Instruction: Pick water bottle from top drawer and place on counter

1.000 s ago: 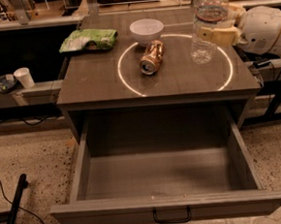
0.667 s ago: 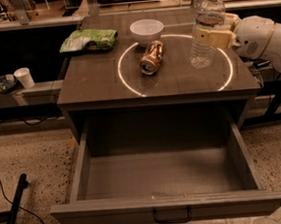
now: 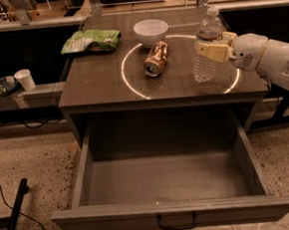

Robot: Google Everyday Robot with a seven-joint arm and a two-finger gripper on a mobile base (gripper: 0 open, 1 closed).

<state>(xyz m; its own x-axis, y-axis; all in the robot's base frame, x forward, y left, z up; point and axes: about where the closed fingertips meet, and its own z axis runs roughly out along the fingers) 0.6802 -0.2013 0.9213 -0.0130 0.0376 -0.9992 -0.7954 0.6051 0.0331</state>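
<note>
We see the water bottle (image 3: 204, 68) upright at the counter (image 3: 97, 85), on the right side of the glowing white circle (image 3: 125, 73), with its white cap on top. The gripper (image 3: 204, 49) reaches in from the right on its pale arm (image 3: 270, 59), and its jaws are closed around the upper half of the bottle, one cream-coloured finger (image 3: 213, 51) lying across the front. We cannot tell whether the bottle's base presses on the surface or sits just above it. A copper can (image 3: 157, 59) lies on its side inside the circle, well apart from the bottle, with a white bowl (image 3: 151, 30) behind it and a green bag (image 3: 91, 41) at the back left corner. Below, the top drawer (image 3: 118, 220) is pulled fully open, its dark handle (image 3: 177, 223) at the centre of the front panel. A paper cup (image 3: 26, 79) stands on a ledge to the left.
</note>
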